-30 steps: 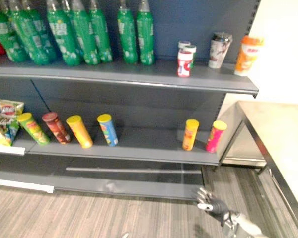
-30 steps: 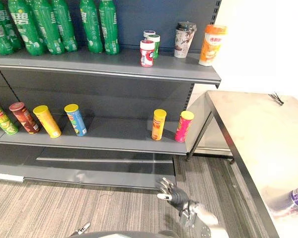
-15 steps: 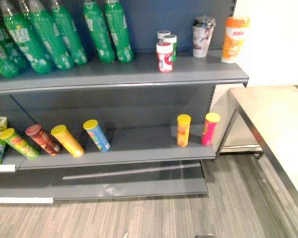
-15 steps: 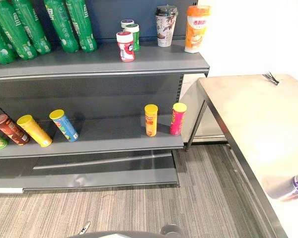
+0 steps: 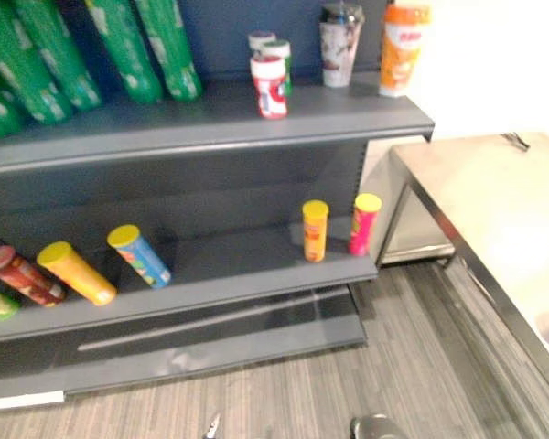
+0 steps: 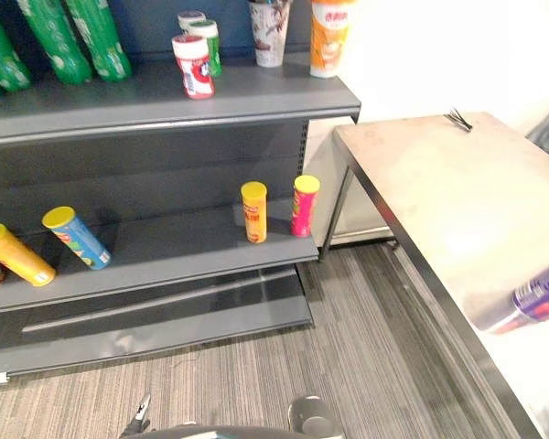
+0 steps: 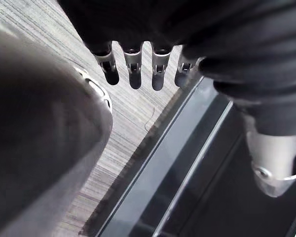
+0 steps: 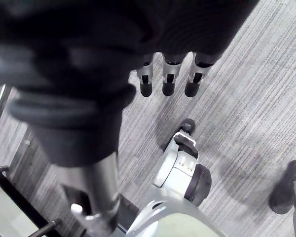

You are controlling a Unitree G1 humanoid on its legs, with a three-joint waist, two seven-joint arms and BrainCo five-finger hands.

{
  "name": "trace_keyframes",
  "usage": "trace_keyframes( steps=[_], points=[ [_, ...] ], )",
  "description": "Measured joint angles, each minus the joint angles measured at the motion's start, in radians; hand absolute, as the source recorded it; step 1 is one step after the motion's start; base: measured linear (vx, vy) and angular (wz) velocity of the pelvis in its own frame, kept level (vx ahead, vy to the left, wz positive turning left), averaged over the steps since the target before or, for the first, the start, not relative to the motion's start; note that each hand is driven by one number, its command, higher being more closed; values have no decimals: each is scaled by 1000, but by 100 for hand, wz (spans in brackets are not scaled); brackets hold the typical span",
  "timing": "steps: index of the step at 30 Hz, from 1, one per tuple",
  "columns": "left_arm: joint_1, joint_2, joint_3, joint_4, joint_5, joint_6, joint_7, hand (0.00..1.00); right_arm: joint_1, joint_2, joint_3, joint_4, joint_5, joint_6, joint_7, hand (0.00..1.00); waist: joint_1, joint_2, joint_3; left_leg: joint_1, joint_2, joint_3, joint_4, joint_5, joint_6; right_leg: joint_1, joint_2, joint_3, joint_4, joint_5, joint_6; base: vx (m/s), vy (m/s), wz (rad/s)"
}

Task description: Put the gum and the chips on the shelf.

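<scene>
Down at my sides, both hands hang free. My left hand has its fingers straight and relaxed, holding nothing, above the striped floor at the foot of the shelf unit. My right hand is likewise slack and holds nothing, over the same floor.

On the upper shelf, toward its right end, a red gum jar stands upright near the front edge. A green jar and a white-lidded jar stand close behind it. Further right are a patterned cup and an orange cup, the orange one nearest the shelf's right end. Green bottles line the back of the left part.

On the lower shelf, near its right end, an orange chip can and a pink chip can stand upright just beside each other, the pink one closer to the end. Well apart from them, toward the left, a blue chip can, a yellow chip can and a brown chip can stand upright in a row.

Right of the shelves stands a steel bench. Something purple stands toward its near end; it is too blurred for me to tell what it is. A small dark thing sits at the bench's far edge.
</scene>
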Motion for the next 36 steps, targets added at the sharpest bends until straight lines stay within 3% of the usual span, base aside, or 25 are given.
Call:
trace_keyframes(
  steps=[2, 5, 7, 8, 9, 10, 11, 12, 13, 15, 16, 18, 19, 20, 21, 22, 23, 27, 29, 30, 31, 33, 36],
  points=[
    [-15, 0, 3, 0, -25, -14, 7, 0, 6, 5, 15, -4, 30, 0, 22, 0, -6, -9, 22, -22, 7, 15, 93, -48, 16, -24, 4, 33, 50, -12, 15, -182, 124, -43],
    [-19, -1, 24, 4, -34, -17, 6, 0, 60, 16, 16, -13, 112, 0, 61, 0, -11, 0, 47, -22, 29, 69, 200, -106, 38, -41, 33, 103, 64, 6, 48, -232, 157, -70],
    [-22, -4, 31, 4, -34, -16, 12, 0, 92, 29, 12, -26, 165, 3, 75, 0, -18, 5, 52, -21, 42, 162, 237, -124, 58, -63, 55, 182, 1, 86, 70, -233, 117, -127],
    [-19, -5, 29, 5, -33, -16, 20, 0, 100, 32, 11, -37, 175, 6, 77, 0, -16, 8, 58, -23, 62, 216, 246, -125, 71, -78, 50, 187, -53, 134, 50, -307, 128, -171],
    [-22, -5, 29, 2, -32, -18, 23, 0, 101, 44, -4, -54, 188, 6, 68, 0, -14, 10, 84, -15, 70, 293, 246, -127, 93, -100, -17, 89, -122, 154, 25, -388, 172, -177],
    [-28, -2, 30, 2, -31, -18, 28, 0, 107, 58, -18, -78, 212, 6, 55, 0, -32, 17, 110, -1, 93, 347, 245, -125, 115, -117, -105, -103, -147, 166, 3, -324, 143, -146],
    [-28, -1, 30, 2, -28, -17, 31, 0, 107, 62, -24, -83, 215, 6, 54, 0, -39, 20, 116, 0, 108, 370, 242, -121, 122, -131, -141, -195, -130, 175, -30, -263, 116, -119],
    [-28, 1, 27, 4, -21, -15, 46, 0, 112, 66, -25, -87, 213, 7, 52, 0, -41, 31, 117, 7, 131, 424, 220, -110, 127, -159, -181, -303, -44, 176, -97, -193, 73, -119],
    [-27, 9, 25, 8, -21, -13, 57, 0, 108, 66, -24, -92, 211, 7, 51, 0, -38, 35, 114, 33, 143, 496, 171, -69, 124, -170, -212, -354, 78, 158, -126, -156, 56, -122],
    [-16, 11, 19, 4, -21, -12, 57, 0, 93, 64, -25, -100, 208, 7, 50, 0, -32, 31, 107, 72, 145, 583, 88, -10, 117, -156, -253, -406, 214, 137, -150, -59, -17, -125],
    [5, 11, 19, -10, -22, -12, 56, 0, 69, 67, -31, -112, 203, 5, 51, 0, -26, 18, 88, 100, 134, 666, 4, 43, 113, -119, -300, -476, 306, 121, -167, -23, -76, -160],
    [16, 12, 23, -28, -22, -9, 46, 0, 45, 67, -60, -113, 184, -1, 52, 0, -5, -4, 60, 111, 123, 731, -54, 81, 107, -69, -339, -543, 330, 116, -157, -13, -121, -149],
    [15, 18, 22, -30, -22, -9, 39, 0, 22, 66, -84, -107, 167, -3, 49, 0, 7, -14, 49, 100, 121, 745, -69, 95, 104, -37, -342, -586, 294, 92, -118, -106, -241, -184],
    [5, 46, 14, -13, -22, -8, 31, 0, -20, 58, -98, -93, 151, -8, 45, 0, 21, -25, 45, 77, 117, 737, -95, 120, 98, -18, -327, -672, 197, 41, -96, -188, -337, -199],
    [-1, 64, -4, 10, -22, -5, 27, 0, -47, 48, -99, -68, 137, -12, 40, 0, 22, -35, 37, 70, 110, 740, -119, 137, 94, -12, -317, -737, 142, 11, -106, -182, -311, -176],
    [-6, 82, -24, 24, -22, -3, 21, 0, -61, 39, -102, -57, 121, -15, 37, 0, 13, -44, 30, 69, 94, 739, -145, 152, 76, -1, -301, -763, 81, -27, -107, -44, -386, -123],
    [-31, 83, -45, 26, -21, 1, 15, 0, -63, 20, -105, -31, 112, -16, 34, 0, 10, -33, 26, 67, 94, 736, -156, 175, 53, 22, -254, -757, -10, -74, -99, 58, -292, -78],
    [-72, 82, -62, 44, -22, 5, 2, 0, -49, -23, -115, 9, 86, -8, 32, 0, -7, -6, 15, 67, 127, 693, -148, 217, 87, 25, -187, -723, -26, -81, -121, 157, -166, -38],
    [-77, 79, -62, 43, -24, 5, 3, 0, -58, -40, -131, 8, 87, -10, 28, 0, -7, -8, 16, 61, 127, 590, -122, 237, 97, 28, -174, -685, -30, -85, -129, 128, -80, -52],
    [-75, 73, -62, 43, -32, 4, 3, 0, -61, -53, -144, 7, 88, -17, 22, 0, -3, -19, 20, 43, 117, 479, -91, 223, 90, 32, -171, -639, -38, -85, -129, 60, 4, -64],
    [-74, 64, -62, 42, -34, 1, 4, 0, -75, -65, -144, 9, 88, -25, 12, 0, 6, -29, 25, 19, 65, 326, -93, 183, 68, 33, -174, -576, -46, -85, -129, 31, 48, -72],
    [-69, 62, -59, 39, -51, -10, 7, 0, -90, -78, -144, 12, 88, -33, 10, 0, 28, -36, 30, -26, -8, 140, -87, 151, 66, 39, -181, -511, -46, -83, -125, -12, 159, -69],
    [-42, 64, -48, 9, -73, -16, 19, 0, -103, -70, -143, 19, 87, -41, 10, 0, 50, -52, 42, -90, -34, 3, -132, 155, 72, 86, -192, -451, -42, -74, -92, -21, 275, -53]
  ],
)
